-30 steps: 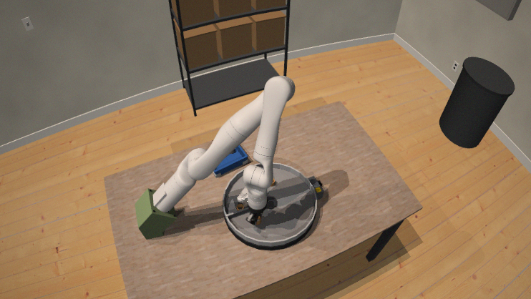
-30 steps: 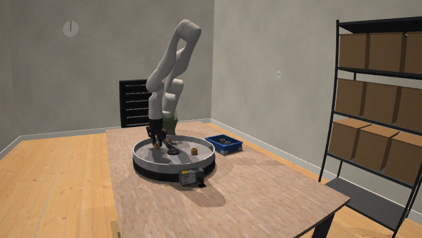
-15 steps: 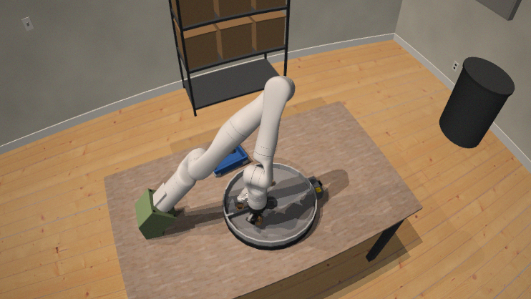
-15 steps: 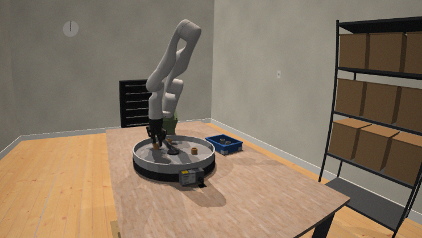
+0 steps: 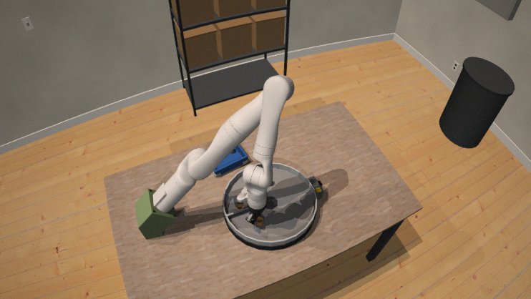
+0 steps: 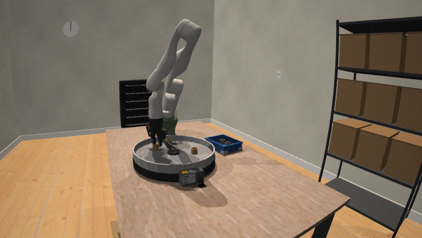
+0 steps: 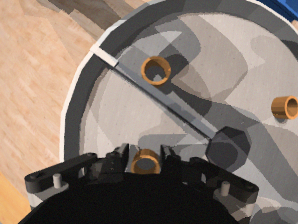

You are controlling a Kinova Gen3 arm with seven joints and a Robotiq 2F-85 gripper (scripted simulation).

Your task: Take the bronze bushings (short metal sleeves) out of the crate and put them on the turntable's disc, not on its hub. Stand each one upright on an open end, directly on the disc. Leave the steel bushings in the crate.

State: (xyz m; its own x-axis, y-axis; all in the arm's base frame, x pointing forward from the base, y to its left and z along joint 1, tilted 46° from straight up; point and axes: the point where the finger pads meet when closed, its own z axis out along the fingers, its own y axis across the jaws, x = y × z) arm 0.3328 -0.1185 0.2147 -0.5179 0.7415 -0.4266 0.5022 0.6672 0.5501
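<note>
The turntable (image 5: 270, 206) (image 7: 229, 145) stands mid-table, its grey disc (image 6: 177, 156) ringed by a rim and centred on a dark hub. My gripper (image 7: 144, 152) hangs low over the disc's near-left part, fingers slightly open. A bronze bushing (image 7: 145, 161) stands upright on the disc between them; it also shows in the top and exterior views (image 5: 258, 221) (image 6: 155, 146). Two more bronze bushings (image 7: 157, 70) (image 7: 286, 107) stand upright on the disc. The blue crate (image 6: 223, 144) beside the turntable holds two steel bushings (image 6: 222, 140) (image 6: 227, 142).
A thin radial bar (image 7: 166, 99) crosses the disc from rim to hub. A control box (image 6: 190, 175) sits on the turntable's side. The arm's green base (image 5: 152, 215) stands at the table's left. A shelf unit and a dark bin stand off the table.
</note>
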